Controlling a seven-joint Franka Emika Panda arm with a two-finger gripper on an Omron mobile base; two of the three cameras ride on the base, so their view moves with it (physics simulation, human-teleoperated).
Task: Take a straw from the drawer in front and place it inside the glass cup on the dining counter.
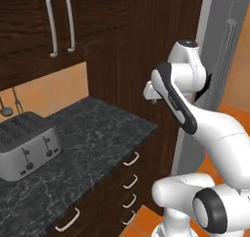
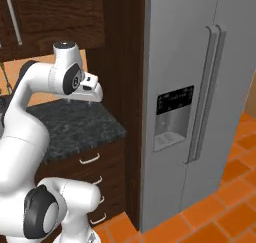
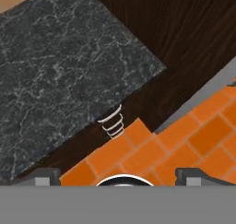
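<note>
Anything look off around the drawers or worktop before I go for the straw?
Nothing stands out. The drawers are all shut flush, the toaster sits upright on the black worktop, and the end effector hangs open above the floor.

Left base view looks from behind the arm, forward and down across the black granite worktop (image 1: 93, 143). Right base view faces the same worktop (image 2: 80, 124) corner from its other side, beside the refrigerator (image 2: 195, 102). Hand view looks steeply down on that worktop (image 3: 60, 75) corner and the floor beyond it.
</note>
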